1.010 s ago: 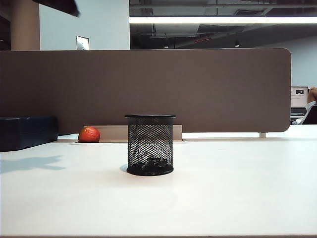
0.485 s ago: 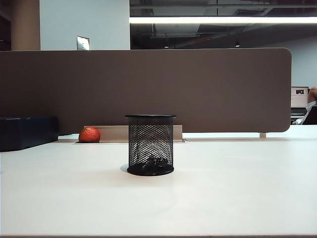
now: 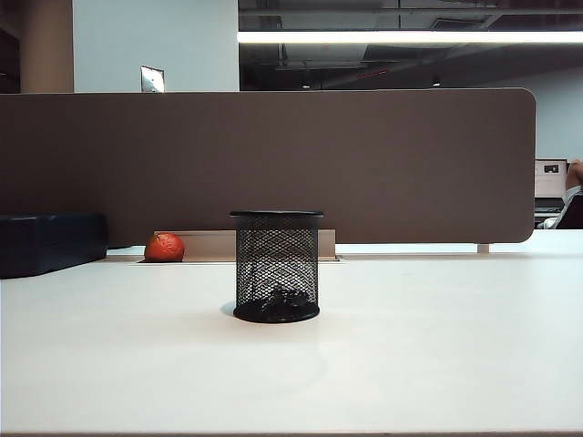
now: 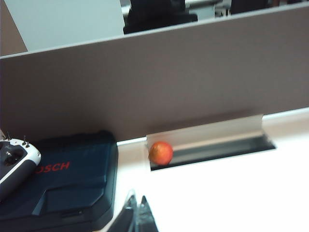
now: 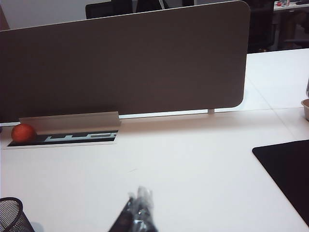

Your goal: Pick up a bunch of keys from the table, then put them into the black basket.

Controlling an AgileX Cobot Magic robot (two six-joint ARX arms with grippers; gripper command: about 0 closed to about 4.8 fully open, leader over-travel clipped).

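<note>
**A:** In the middle of the table (image 3: 437,364) stands the black basket (image 3: 276,266), and through the mesh a dark clump lies on its floor. I take that for the bunch of keys (image 3: 282,299), though the wire blurs the shapes.

**B:** So the drop is made?

**A:** That is my reading. No keys show on the bare tabletop in any view, and neither arm appears in the exterior view. The task looks finished or very nearly so; the step in hand is pulling clear.

**B:** And the grippers?

**A:** The left gripper (image 4: 137,215) is closed with nothing between its fingers; only the tips show in its wrist view, pressed together above the table's white surface, near the dark blue tool case (image 4: 67,186) and not far from the orange fruit (image 4: 161,152) by the cable slot. The right gripper (image 5: 138,212) is closed and empty too, its tips together over open table, with the basket's rim (image 5: 9,203) just showing off to one side and a black mat (image 5: 287,171) well apart on the other.

**B:** What does the next move call for?

**A:** Little, I think. Both arms should settle at rest away from the basket, so nothing knocks it over. If the clump proved not to be the keys, a fresh search of the table would be needed.
</note>
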